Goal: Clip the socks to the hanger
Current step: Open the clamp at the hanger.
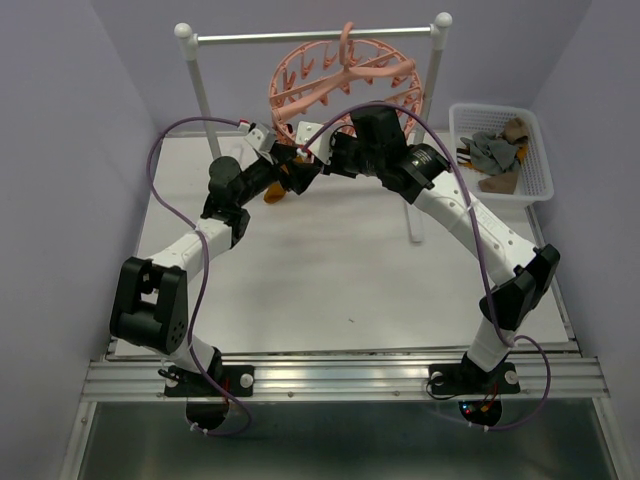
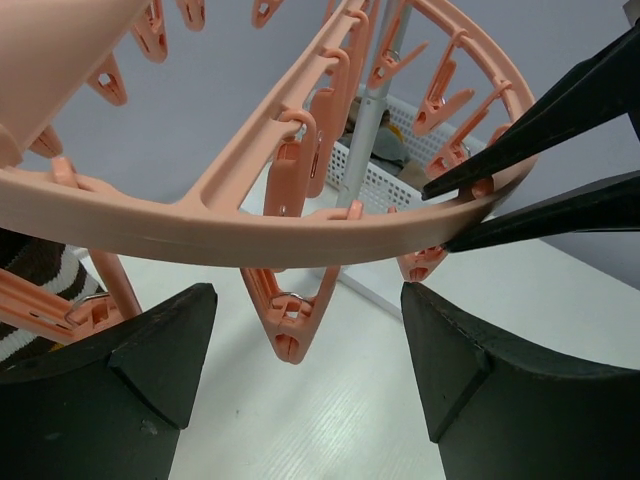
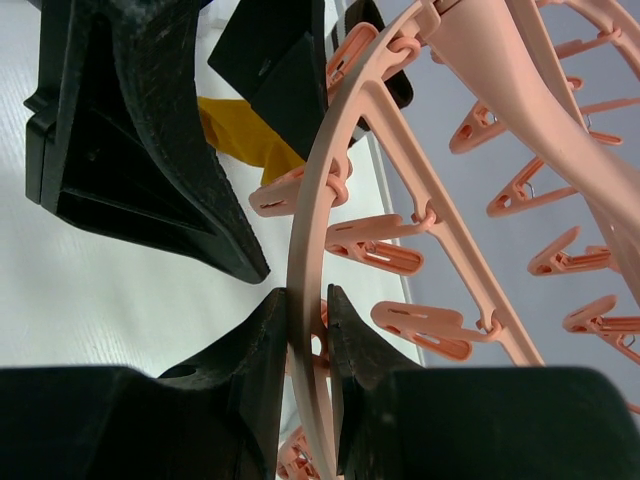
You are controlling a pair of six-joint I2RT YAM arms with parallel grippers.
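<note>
Left gripper (image 2: 305, 335) is spread; one hanger (image 1: 345, 65) is pinched by right gripper (image 3: 306, 312); one orange sock (image 3: 245, 135) is seen; white table (image 1: 330, 270), lilac walls (image 1: 60, 120).

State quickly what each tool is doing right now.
Left tool: open, gripping nothing.
Right tool: closed on the hanger.

Both arms rise from their bases at the near edge with elbows bowed outward. Their forearms lean inward, so the two wrists nearly meet, raised at the far middle. The left pincer (image 2: 305, 310) has its jaws spread wide. The right pincer (image 3: 305, 300) faces it, jaws drawn almost together and clamped on the ring of the hanger (image 3: 305, 210).
</note>
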